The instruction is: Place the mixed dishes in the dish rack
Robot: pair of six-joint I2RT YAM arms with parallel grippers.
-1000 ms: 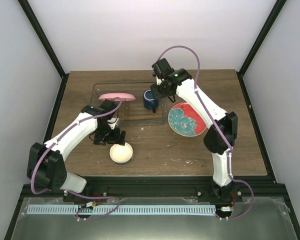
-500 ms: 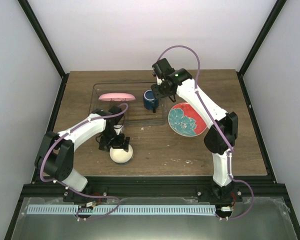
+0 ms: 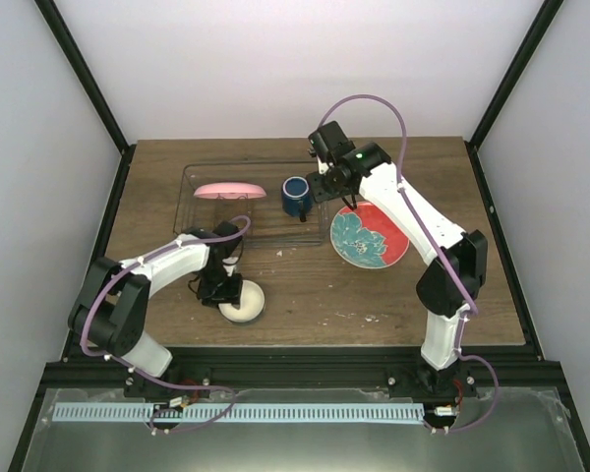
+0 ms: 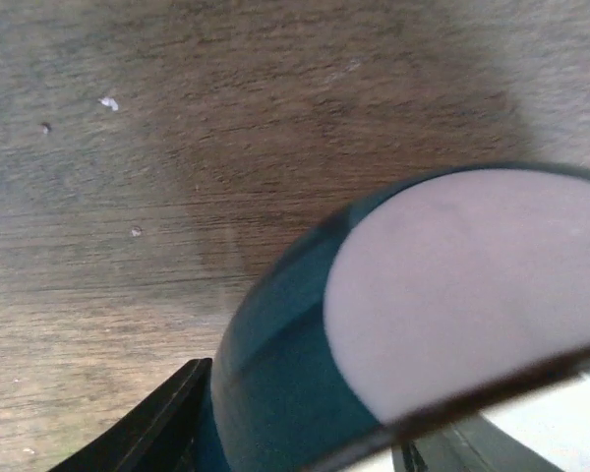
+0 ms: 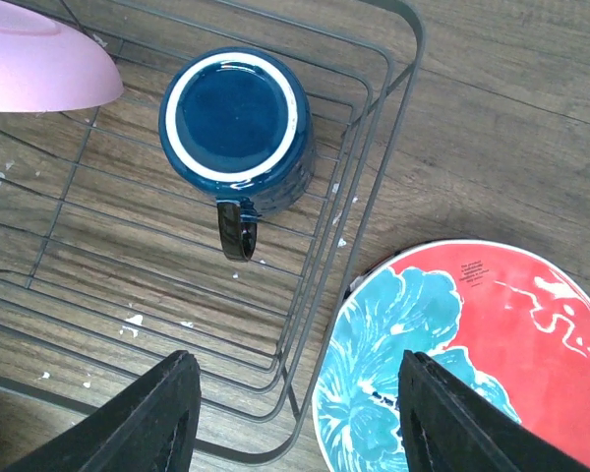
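No text can be read with certainty. The red plate with teal flowers (image 5: 516, 329) carries tiny dark print near its 12 o'clock rim, illegible.

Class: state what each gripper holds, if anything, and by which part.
Left gripper appears to pinch the small bowl at its rim; right gripper is open, holding nothing.

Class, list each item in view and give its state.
pink plate: tilted in the dish rack.
dark blue mug: standing in the rack.
red plate: flat on the table, outside the rack.
cream bowl: at the left gripper, outside the rack; grip unclear.
right gripper: open, empty.
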